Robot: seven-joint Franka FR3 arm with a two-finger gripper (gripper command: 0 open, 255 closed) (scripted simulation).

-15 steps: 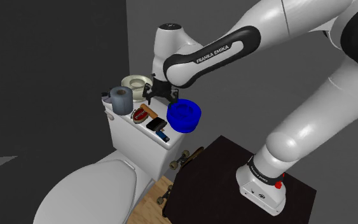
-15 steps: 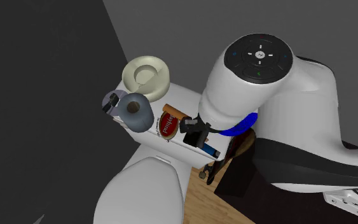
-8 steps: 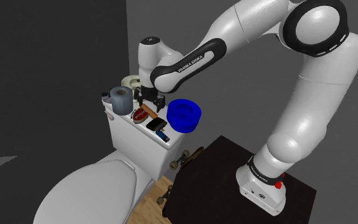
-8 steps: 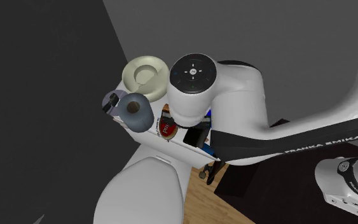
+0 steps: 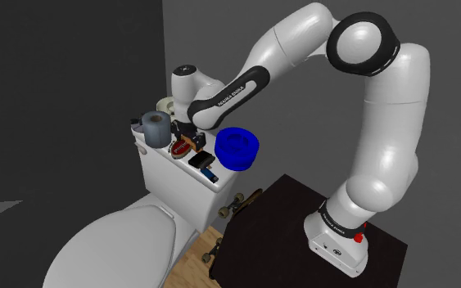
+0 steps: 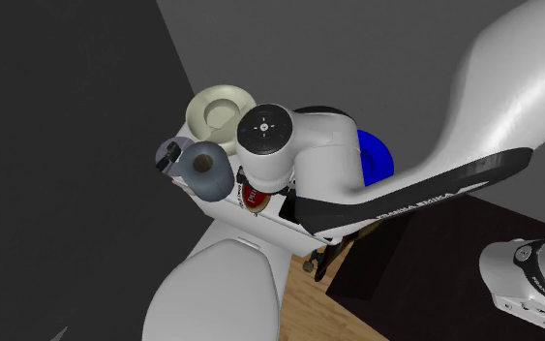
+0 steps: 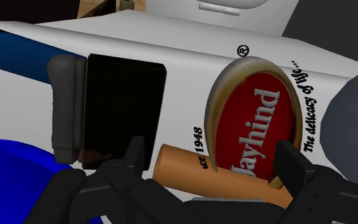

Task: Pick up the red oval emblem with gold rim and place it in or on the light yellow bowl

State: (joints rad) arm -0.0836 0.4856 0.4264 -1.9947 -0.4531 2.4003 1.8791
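The red oval emblem [image 7: 254, 121] with a gold rim and white lettering lies flat on the white toilet tank lid [image 7: 190, 44], also seen as the emblem [image 5: 179, 148] [image 6: 253, 198]. An orange-brown stick [image 7: 203, 173] lies across its near end. My gripper [image 7: 212, 167] [image 5: 186, 136] hangs just above it, open, its fingers [image 7: 136, 153] straddling the stick and the emblem's near end without touching. The light yellow bowl [image 6: 220, 108] [image 5: 167, 104] stands at the tank's far end, partly hidden by the arm in the shoulder view.
A blue bowl [image 5: 237, 147] [image 6: 375, 160] sits on the tank beside the gripper. A grey paper roll [image 5: 156, 127] [image 6: 207, 167] stands by the emblem. A black block with a grey side [image 7: 123, 105] lies between emblem and blue bowl. The toilet lid [image 5: 114, 245] is below.
The hand has swung toward the shoulder view's left, away from the blue bowl, and come down over the emblem. The objects on the tank have not moved.
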